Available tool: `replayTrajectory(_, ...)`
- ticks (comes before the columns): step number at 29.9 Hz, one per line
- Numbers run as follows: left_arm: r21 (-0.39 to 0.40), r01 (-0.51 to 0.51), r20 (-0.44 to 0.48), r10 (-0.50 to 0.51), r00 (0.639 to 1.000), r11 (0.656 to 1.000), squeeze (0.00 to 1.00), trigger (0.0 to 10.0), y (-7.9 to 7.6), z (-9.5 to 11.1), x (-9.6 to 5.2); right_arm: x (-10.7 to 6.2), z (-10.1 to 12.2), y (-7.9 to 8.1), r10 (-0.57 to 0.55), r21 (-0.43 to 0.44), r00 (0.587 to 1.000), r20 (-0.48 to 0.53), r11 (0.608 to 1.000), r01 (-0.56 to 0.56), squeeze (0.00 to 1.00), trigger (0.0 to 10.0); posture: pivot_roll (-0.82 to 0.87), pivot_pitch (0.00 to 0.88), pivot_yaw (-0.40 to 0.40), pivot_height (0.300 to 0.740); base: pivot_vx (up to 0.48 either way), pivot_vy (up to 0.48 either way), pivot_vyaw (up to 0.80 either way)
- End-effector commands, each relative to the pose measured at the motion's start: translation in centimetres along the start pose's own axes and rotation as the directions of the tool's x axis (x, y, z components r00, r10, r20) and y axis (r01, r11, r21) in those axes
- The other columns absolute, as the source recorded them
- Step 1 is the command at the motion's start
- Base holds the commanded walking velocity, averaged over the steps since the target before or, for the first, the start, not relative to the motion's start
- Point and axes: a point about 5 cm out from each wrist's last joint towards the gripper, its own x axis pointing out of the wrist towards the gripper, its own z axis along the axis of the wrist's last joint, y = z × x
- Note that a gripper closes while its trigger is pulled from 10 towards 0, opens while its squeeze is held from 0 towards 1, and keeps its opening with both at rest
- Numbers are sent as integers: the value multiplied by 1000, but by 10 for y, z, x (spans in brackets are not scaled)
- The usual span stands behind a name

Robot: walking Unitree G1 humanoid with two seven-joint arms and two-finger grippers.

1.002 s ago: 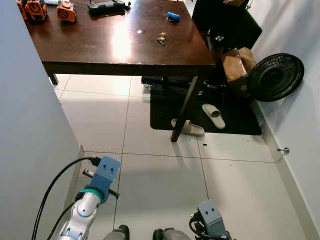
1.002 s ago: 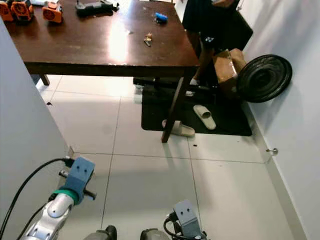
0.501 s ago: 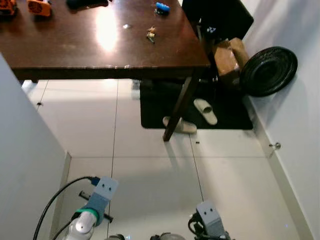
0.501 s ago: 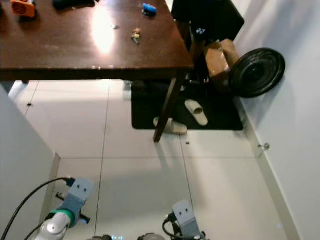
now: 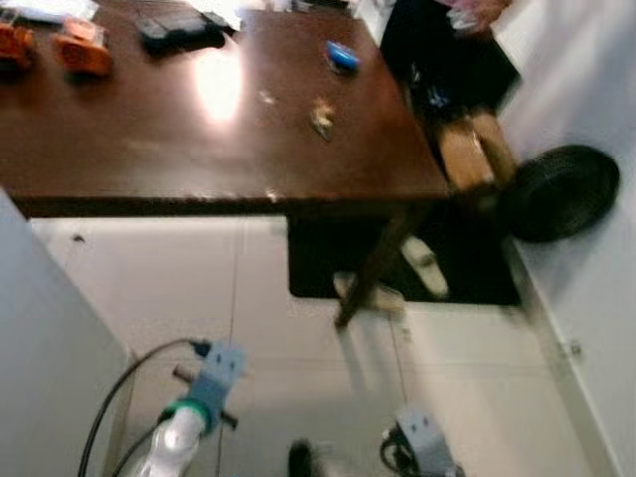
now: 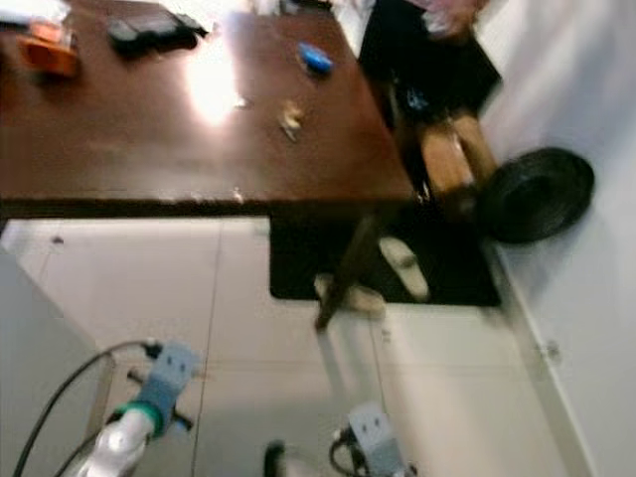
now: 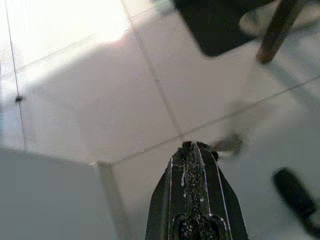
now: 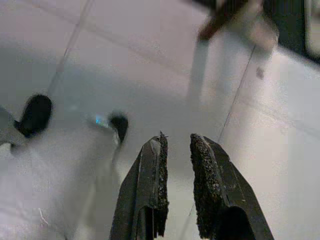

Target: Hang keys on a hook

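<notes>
Since half a second ago the whole head view has shifted and blurred, so the camera has moved: the table (image 5: 149,149) now takes up more of the picture and its far edge with the black flat thing (image 5: 179,30) and two orange things (image 5: 79,52) has come back into sight. Nothing on the table has changed place against the rest.

The keys (image 5: 321,115) lie flat on the dark brown tabletop, toward its right side, a small pale brassy cluster too blurred to tell apart. Beyond them, near the far right corner, lies a small blue thing (image 5: 343,57), well apart from the keys.

Under the table's right end a black mat (image 5: 467,283) covers the floor (image 5: 149,268), with two pale slippers (image 5: 425,266) on it beside the table leg (image 5: 373,273). A black round fan (image 5: 561,192) leans at the right wall, next to a brown cardboard box (image 5: 467,154); what is in it cannot be made out.

Both arms hang low over the tiles. The left claw (image 7: 192,150) points down at the floor with its fingers pressed together. The right claw (image 8: 176,145) has a narrow gap between its fingers and holds nothing.
</notes>
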Motion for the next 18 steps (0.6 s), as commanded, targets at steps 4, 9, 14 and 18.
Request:
replayTrajectory(4,8,17,-30,-17,999,1000,0,10000,-4,-9,-4,-6,-17,9,22,19,998,-56,1000,-21,0,10000,-96,107,-68,740,0,0,0)
replayTrajectory(9,16,22,-35,-21,999,1000,0,10000,-5,-12,-4,-6,-17,9,22,19,998,-56,1000,-21,0,10000,-97,107,-68,740,0,0,0)
replayTrajectory(14,19,21,-40,-20,999,1000,0,10000,-5,-13,-5,-6,-16,9,24,23,998,-50,999,-23,0,10000,-97,107,-68,740,0,0,0)
replayTrajectory(18,25,23,-48,-22,999,999,0,10000,-5,-15,-5,-6,-16,9,25,29,998,-49,999,-24,0,10000,-94,102,-68,740,0,0,0)
